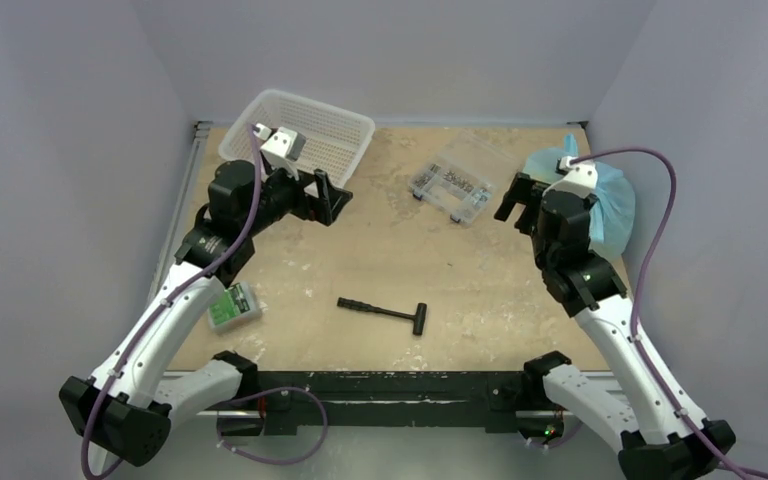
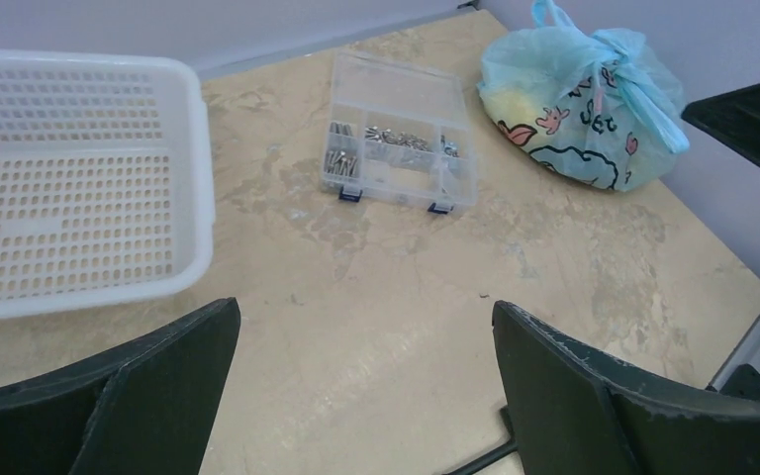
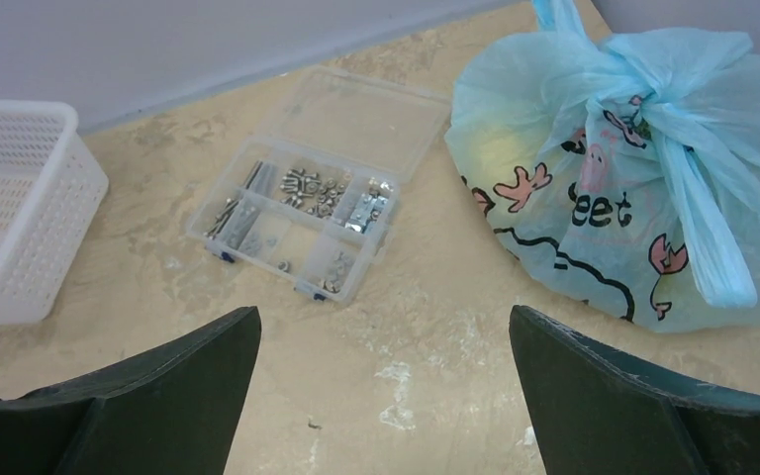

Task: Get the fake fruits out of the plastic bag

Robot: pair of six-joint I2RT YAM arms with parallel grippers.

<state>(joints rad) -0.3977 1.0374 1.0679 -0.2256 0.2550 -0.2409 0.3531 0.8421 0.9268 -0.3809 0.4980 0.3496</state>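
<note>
Light-blue plastic, the bag (image 3: 633,188) sits knotted shut in the far right corner of the table (image 3: 435,327), its fruits hidden but for a yellowish patch. The right tool (image 3: 381,341) hangs near it, spread and empty. The left tool (image 2: 366,332), likewise spread, hovers by the far left corner. A red fruit is already out, in the white basket, but this looks like the approach. Next, the knot (image 3: 643,104) probably needs loosening while one tool pins the bag.
</note>
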